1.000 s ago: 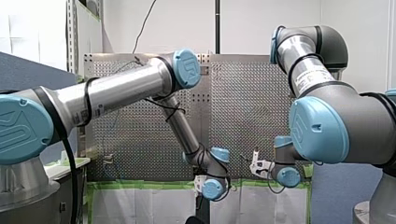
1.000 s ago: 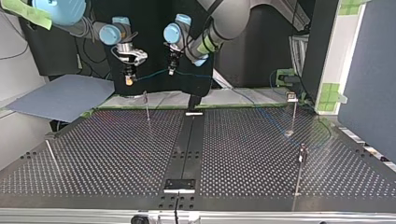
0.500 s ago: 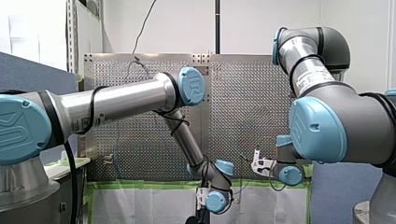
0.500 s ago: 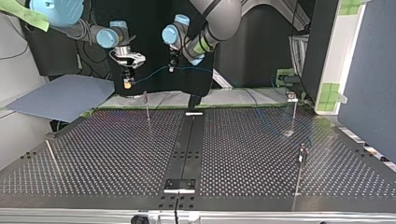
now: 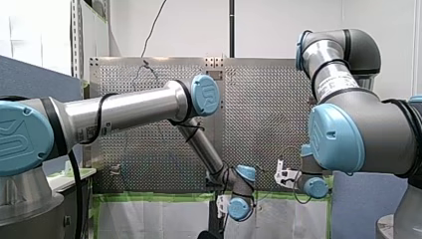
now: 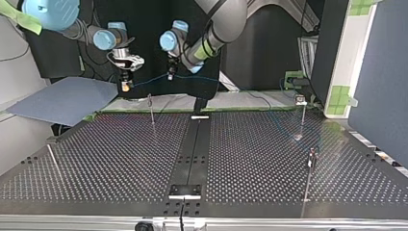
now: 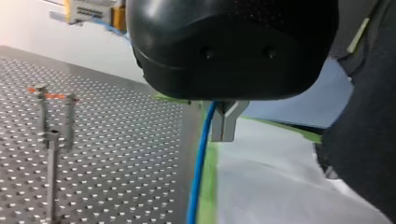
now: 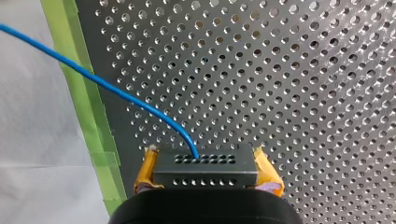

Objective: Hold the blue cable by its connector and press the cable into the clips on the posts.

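You see a table of shiny grey perforated metal, edged with matt green tape beside white, paper-like sheeting. The cable has a smooth blue plastic jacket. Its connector looks dark grey, flanked by yellow rubbery pads. The left gripper has a glossy black shell and dull metal fingers. The posts are bare metal.

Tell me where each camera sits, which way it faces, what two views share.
Front view: behind and above the shoulders, facing out over the table; my left arm and my right arm show.
Top view: across the table, facing both arms, sides crossed.
Left wrist view: on my left wrist, along its jaws at the blue cable and posts.
Right wrist view: on my right wrist, at the connector between its yellow pads.
Both wrist views share the blue cable.
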Controlling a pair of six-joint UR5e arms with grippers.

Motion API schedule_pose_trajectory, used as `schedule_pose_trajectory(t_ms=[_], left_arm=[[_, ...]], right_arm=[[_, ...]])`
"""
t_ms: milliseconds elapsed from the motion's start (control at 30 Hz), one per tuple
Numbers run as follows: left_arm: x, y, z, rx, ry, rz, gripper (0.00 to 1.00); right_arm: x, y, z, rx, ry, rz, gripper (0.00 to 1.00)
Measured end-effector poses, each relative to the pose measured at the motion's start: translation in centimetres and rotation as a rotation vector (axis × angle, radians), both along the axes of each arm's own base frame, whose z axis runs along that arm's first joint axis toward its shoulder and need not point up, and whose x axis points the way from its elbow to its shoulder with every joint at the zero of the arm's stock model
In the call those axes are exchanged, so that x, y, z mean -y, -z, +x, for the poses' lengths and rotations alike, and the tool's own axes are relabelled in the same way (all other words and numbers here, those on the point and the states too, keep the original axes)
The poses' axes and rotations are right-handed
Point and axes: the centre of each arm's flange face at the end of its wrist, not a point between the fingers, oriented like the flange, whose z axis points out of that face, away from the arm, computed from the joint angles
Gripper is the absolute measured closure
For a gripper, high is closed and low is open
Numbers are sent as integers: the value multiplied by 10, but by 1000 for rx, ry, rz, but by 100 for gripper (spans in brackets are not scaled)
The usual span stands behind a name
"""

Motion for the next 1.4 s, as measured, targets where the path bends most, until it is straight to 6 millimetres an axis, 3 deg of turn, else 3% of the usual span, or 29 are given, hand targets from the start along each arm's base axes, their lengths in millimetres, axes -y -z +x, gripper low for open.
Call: schedule_pose_trajectory(t_ms=[267,633,833,1033,1400], left_arm=[[15,-30,21,35,-40,-29,100],[15,-47,17,46,-81,-15,100],[13,-65,14,72,-77,-12,100],[8,-65,9,74,-78,9,100],[12,-72,17,94,-72,18,100]], right_arm=[[7,21,-7,-9,-3,21,100],[22,52,-18,-33,6,54,100],[30,52,-24,-38,-2,50,100],[32,49,-28,-72,-41,46,100],[45,12,-30,-77,-106,8,100]])
